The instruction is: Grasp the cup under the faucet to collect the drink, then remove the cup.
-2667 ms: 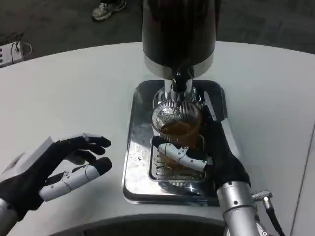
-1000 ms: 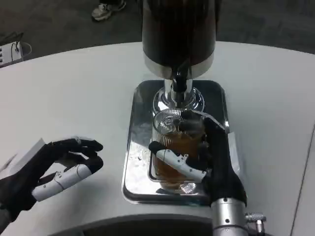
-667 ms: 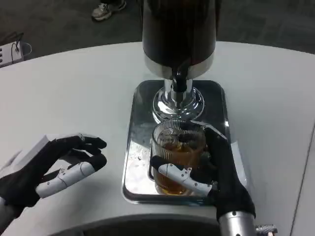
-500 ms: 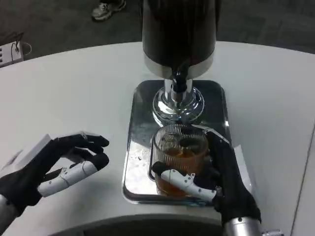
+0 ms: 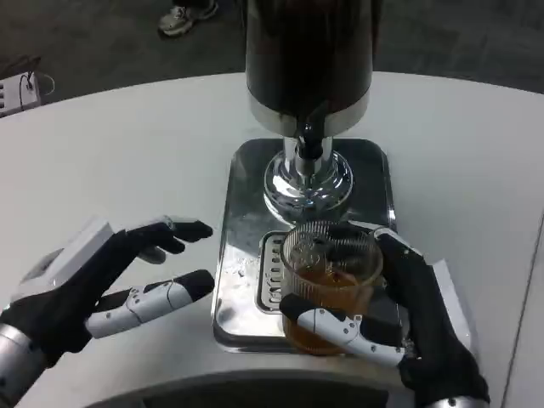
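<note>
The ribbed glass cup (image 5: 331, 285), part-filled with amber drink, sits in the right hand (image 5: 399, 327) over the drip tray's (image 5: 242, 314) front edge, clear of the faucet (image 5: 308, 140). Filling looks done; setting down remains. The left hand (image 5: 102, 285) hovers spread, holding nothing, above the worktop (image 5: 127, 161).

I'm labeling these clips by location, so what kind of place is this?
Probably a demo or exhibition floor rather than a kitchen: a drink dispenser on a steel drip tray sits on a round white table, with dark carpet behind and a bystander's sneaker at the top edge.
</note>
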Tool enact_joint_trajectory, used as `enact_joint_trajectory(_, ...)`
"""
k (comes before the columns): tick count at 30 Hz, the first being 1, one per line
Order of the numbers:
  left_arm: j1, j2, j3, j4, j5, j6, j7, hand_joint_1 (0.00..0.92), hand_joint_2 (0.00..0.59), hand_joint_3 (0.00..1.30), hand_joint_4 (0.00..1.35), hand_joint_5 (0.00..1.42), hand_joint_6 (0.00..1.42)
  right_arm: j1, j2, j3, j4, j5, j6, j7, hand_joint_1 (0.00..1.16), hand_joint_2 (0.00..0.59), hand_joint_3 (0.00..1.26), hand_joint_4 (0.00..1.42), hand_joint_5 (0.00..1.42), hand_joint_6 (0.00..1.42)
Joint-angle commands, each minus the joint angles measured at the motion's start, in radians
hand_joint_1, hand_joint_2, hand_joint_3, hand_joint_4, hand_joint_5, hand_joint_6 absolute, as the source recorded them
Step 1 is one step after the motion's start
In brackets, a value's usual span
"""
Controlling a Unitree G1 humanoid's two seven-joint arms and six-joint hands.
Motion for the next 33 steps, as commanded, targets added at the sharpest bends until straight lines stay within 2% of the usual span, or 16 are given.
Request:
enact_joint_trajectory(1,0.038,0.022,0.009,-0.045,0.017,-0.027,0.001,0.000,0.096,0.28,0.18,0.23,0.32,0.042,-0.017,-0.011,-0.116,0.019,0.004,0.043,1.02,0.221,1.12,1.32,1.42,1.42)
enact_joint_trajectory(15,0.222,0.030,0.034,-0.257,0.000,-0.026,-0.045,0.000,0.094,0.20,0.05,0.12,0.25,0.187,-0.077,-0.076,-0.364,0.056,0.070,0.170,1.01,0.220,1.12,1.33,1.42,1.42)
enact_joint_trajectory(25,0.326,0.040,0.046,-0.364,-0.004,-0.063,-0.079,0.000,0.094,0.15,0.00,0.06,0.22,0.257,-0.100,-0.130,-0.501,0.079,0.112,0.228,1.01,0.219,1.12,1.34,1.42,1.42)
enact_joint_trajectory(29,0.364,0.036,0.059,-0.431,0.015,-0.037,-0.081,0.000,0.093,0.12,0.00,0.03,0.21,0.307,-0.105,-0.156,-0.578,0.098,0.142,0.253,1.01,0.219,1.12,1.34,1.42,1.42)
enact_joint_trajectory(33,0.405,0.033,0.078,-0.480,0.011,-0.038,-0.087,0.000,0.093,0.10,0.00,0.02,0.20,0.335,-0.115,-0.184,-0.614,0.124,0.166,0.278,1.01,0.219,1.11,1.34,1.42,1.42)
